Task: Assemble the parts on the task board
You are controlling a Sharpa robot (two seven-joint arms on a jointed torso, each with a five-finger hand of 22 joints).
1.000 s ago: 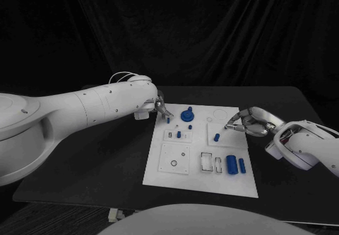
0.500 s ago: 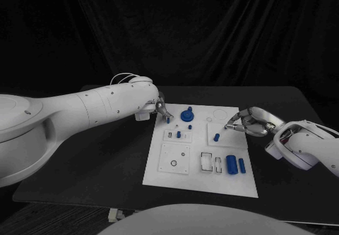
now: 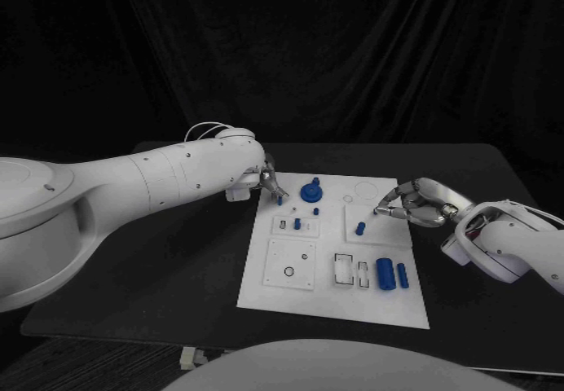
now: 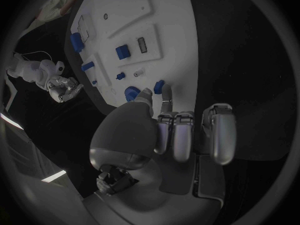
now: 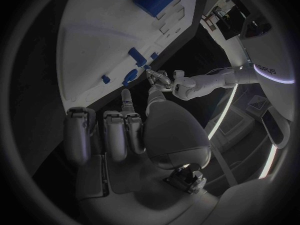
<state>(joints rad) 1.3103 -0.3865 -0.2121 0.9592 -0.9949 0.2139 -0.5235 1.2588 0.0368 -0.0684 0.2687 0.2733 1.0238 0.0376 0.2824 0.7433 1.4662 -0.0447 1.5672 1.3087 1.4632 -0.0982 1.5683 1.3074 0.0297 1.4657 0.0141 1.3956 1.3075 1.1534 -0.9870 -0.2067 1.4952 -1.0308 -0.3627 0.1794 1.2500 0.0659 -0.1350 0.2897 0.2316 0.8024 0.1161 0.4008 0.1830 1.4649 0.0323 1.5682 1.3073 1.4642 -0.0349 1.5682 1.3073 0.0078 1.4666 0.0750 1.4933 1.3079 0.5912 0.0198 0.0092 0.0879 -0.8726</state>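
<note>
Parts lay on the white task board (image 3: pixel 335 303) in the middle of the black worktop (image 3: pixel 176 269). The board had small raised squares on it. A round blue knob (image 3: pixel 311 192) stood at the far side of the board. A small blue peg (image 3: pixel 297 223) stood just near of it, in a square with little slots. Two long blue pieces, a fat blue cylinder (image 3: pixel 385 270) and a thin blue bar (image 3: pixel 403 275), lay side by side at the near right part of the board. Beside them, to the left, was a see-through frame (image 3: pixel 343 270).

The left hand (image 3: pixel 266 184) was at the far left corner of the board. Its fingers (image 4: pixel 182 135) were curled in close together, and the tips reached down to a small blue piece (image 4: pixel 159 87) at the board's edge. It was not clear if they pinched it.

The right hand (image 3: pixel 411 204) was over the right edge of the board. Its fingers (image 5: pixel 117 133) were curled in too. A small blue part (image 3: pixel 362 227) sat on a raised square just left of the hand. Whether the fingertips held anything could not be told.
</note>
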